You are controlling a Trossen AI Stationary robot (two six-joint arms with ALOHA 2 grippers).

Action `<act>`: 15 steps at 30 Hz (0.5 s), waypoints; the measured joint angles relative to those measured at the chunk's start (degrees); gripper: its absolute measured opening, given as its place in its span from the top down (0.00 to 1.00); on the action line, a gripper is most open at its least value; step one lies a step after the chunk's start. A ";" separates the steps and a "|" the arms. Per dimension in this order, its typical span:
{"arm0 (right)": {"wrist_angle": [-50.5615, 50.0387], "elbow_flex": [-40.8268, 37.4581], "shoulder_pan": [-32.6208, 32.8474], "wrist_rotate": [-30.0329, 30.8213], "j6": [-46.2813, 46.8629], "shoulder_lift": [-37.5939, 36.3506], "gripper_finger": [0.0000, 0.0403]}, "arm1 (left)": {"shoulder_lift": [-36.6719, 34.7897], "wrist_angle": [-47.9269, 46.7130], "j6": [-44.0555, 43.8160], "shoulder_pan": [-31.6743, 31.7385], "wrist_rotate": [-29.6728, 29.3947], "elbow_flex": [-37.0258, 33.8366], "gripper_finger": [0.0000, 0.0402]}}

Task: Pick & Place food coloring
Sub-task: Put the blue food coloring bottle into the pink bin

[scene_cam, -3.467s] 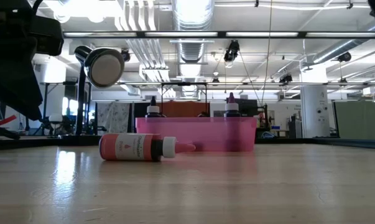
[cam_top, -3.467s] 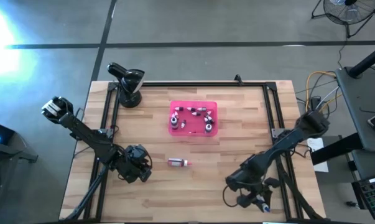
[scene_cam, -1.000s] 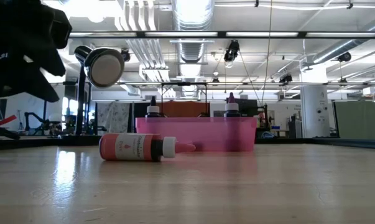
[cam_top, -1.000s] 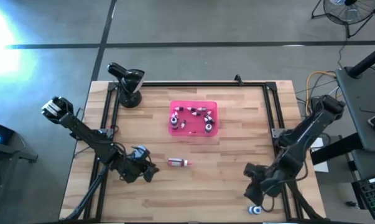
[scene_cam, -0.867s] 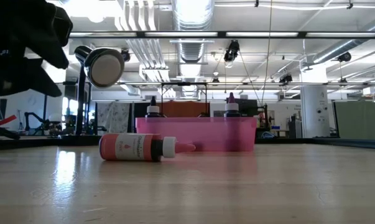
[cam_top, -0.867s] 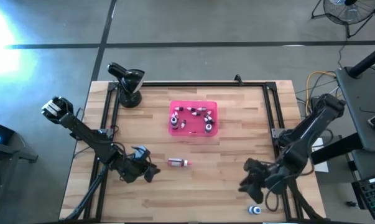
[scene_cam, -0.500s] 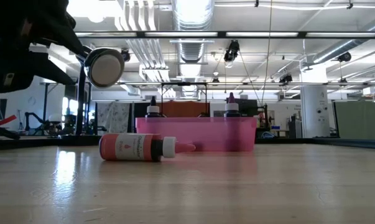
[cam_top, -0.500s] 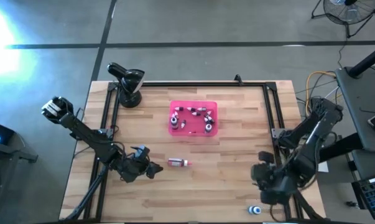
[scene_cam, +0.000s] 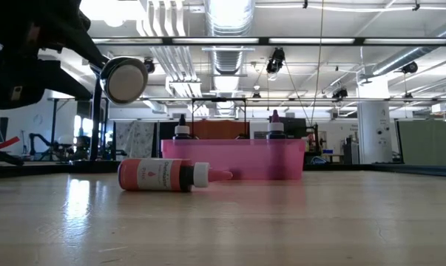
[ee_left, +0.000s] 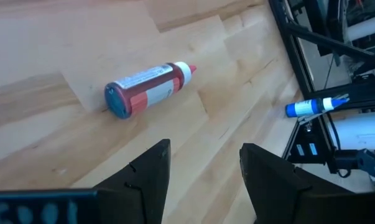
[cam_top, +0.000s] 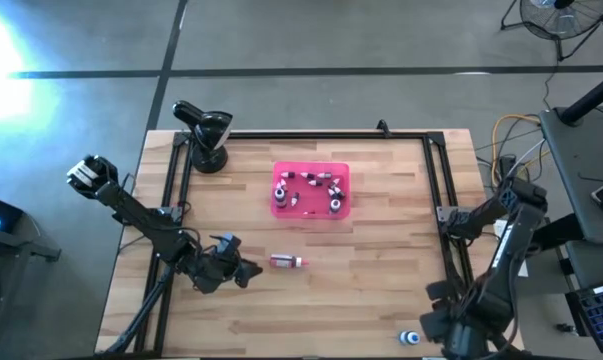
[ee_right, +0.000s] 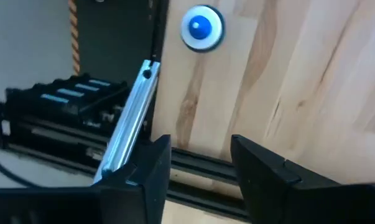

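A red food coloring bottle [cam_top: 288, 262] with a white cap lies on its side on the wood, also seen in the low view [scene_cam: 163, 175] and the left wrist view [ee_left: 147, 90]. My left gripper [cam_top: 243, 270] is open just to its left, fingers pointing at it [ee_left: 203, 155]. A blue-capped bottle [cam_top: 409, 338] stands upright near the table's near edge [ee_right: 201, 27]. My right gripper [cam_top: 433, 322] is open beside it, at the near right corner [ee_right: 199, 149]. Several more bottles sit in the pink tray [cam_top: 278, 208]; two stand above its wall [scene_cam: 181, 129].
A black desk lamp stands at the far left corner. Black frame rails [cam_top: 446, 215] run along the table's left, far and right sides. Bare wood lies between the tray and the near edge [cam_top: 321, 310].
My right arm has swung back toward the table's near right corner, away from the blue-capped bottle, which stays standing near the near edge. My left gripper has edged right, toward the lying red bottle. The red bottle and the tray have not moved.
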 joint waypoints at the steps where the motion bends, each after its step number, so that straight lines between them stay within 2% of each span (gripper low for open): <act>1: -0.12 0.00 0.17 0.05 1.62 0.52 0.59 | 0.00 0.00 0.45 0.00 -0.40 -0.01 0.58; 4: -0.12 -0.42 0.19 -0.33 7.46 1.52 0.56 | 0.00 -0.02 1.37 0.00 -1.14 -0.01 0.58; 8: 0.02 -0.59 0.13 1.00 10.72 2.40 0.52 | 0.00 0.00 1.89 0.00 -1.16 -0.01 0.58; 15: 0.43 -0.28 0.13 1.81 8.81 3.30 0.40 | 0.00 -0.02 2.07 0.01 -1.16 -0.03 0.58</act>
